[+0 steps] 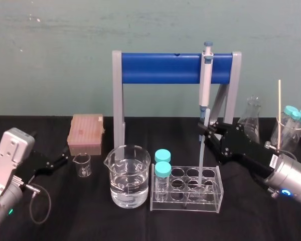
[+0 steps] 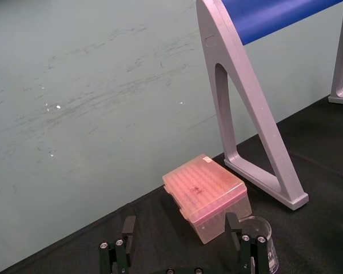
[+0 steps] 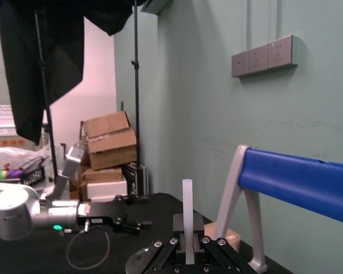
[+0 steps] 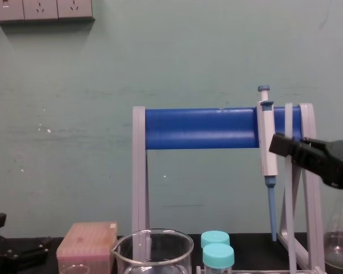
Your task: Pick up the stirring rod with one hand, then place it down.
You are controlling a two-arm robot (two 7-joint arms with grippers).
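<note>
The stirring rod [image 1: 201, 160] is a thin translucent-white stick standing almost upright. My right gripper [image 1: 206, 131] is shut on its upper part, and its lower end reaches down among the holes of the clear tube rack [image 1: 218, 201]. In the right wrist view the stirring rod [image 3: 187, 217] rises straight from between the fingers. From the chest the stirring rod [image 4: 288, 188] runs just right of the hanging pipette [image 4: 267, 142], with the right gripper [image 4: 283, 145] on it. My left gripper [image 1: 60, 160] rests low at the far left, and the left gripper [image 2: 180, 240] is open with nothing in it.
A grey and blue stand [image 1: 160, 68] spans the back and carries the pipette [image 1: 206, 80]. A beaker of water [image 1: 128, 175], a small beaker [image 1: 82, 164] and a pink tip box [image 1: 86, 133] stand to the left. Teal-capped tubes [image 1: 162, 168] sit in the rack; a flask [image 1: 251, 118] is at the right.
</note>
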